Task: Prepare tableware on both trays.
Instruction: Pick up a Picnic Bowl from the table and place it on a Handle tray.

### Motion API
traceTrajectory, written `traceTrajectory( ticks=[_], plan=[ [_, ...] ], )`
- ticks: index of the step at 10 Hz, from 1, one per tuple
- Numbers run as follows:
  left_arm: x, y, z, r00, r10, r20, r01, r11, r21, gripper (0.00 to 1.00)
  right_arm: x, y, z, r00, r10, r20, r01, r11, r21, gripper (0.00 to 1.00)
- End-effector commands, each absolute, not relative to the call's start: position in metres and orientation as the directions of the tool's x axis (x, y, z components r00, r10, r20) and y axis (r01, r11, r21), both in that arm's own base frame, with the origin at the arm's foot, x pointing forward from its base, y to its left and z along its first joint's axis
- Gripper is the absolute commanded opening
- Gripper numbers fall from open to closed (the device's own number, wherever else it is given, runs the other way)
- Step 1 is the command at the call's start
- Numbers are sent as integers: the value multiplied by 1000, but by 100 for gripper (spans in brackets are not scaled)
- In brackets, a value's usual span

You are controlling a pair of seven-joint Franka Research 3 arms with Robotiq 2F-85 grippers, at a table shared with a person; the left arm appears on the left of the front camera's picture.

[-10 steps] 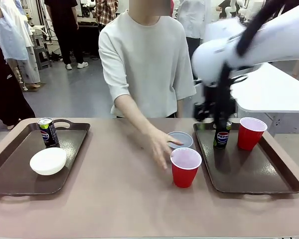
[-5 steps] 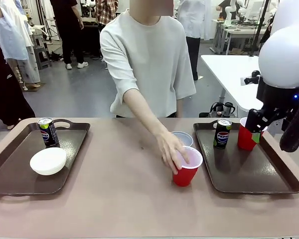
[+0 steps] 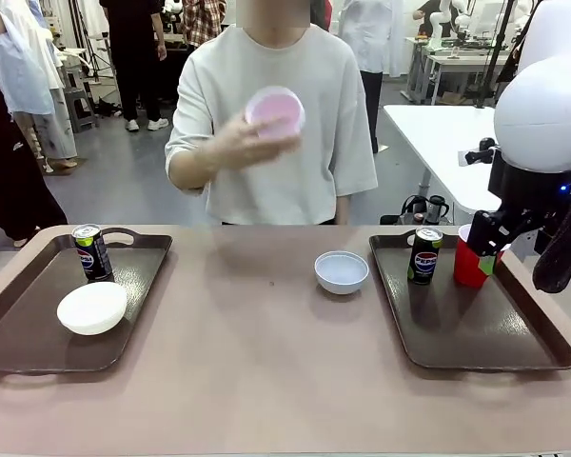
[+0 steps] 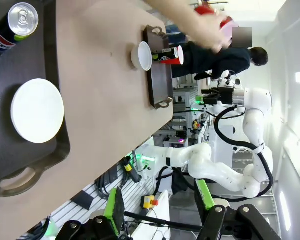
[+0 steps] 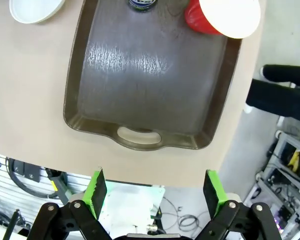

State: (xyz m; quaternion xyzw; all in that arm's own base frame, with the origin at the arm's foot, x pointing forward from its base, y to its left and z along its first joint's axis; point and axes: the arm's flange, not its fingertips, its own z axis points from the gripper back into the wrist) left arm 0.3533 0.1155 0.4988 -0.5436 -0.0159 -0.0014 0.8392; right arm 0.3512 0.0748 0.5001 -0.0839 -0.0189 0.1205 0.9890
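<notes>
On the left tray (image 3: 33,286) stand a Pepsi can (image 3: 92,252) and a white bowl (image 3: 92,307). The right tray (image 3: 466,324) holds a second can (image 3: 423,255) and a red cup (image 3: 469,265). Another white bowl (image 3: 342,271) sits on the tabletop just left of that tray. The person's hand holds a second red cup (image 3: 274,111) up at chest height, pale inside facing me. My right gripper (image 5: 155,192) hovers open above the right tray's (image 5: 150,75) near end. My left gripper (image 4: 159,205) is open, well off the left tray (image 4: 5,75).
The person stands at the far side of the table, behind its middle. My right arm (image 3: 542,114) hangs over the table's right end, beside the right tray's near end. A white table (image 3: 438,133) stands behind on the right.
The person's hand has lifted the red cup from the table's middle up to chest height. My right arm swung off the can to the right, then held still.
</notes>
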Motion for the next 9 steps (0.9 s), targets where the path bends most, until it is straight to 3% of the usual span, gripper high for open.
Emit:
traceTrajectory(
  ticks=[1, 9],
  plan=[
    [351, 116, 498, 999, 11, 50, 42, 397, -917, 76, 350, 74, 502, 973, 233, 11, -227, 957, -181, 100],
    [351, 116, 498, 999, 11, 50, 42, 397, -917, 76, 351, 75, 500, 970, 242, 17, -235, 957, -171, 100]
  ],
)
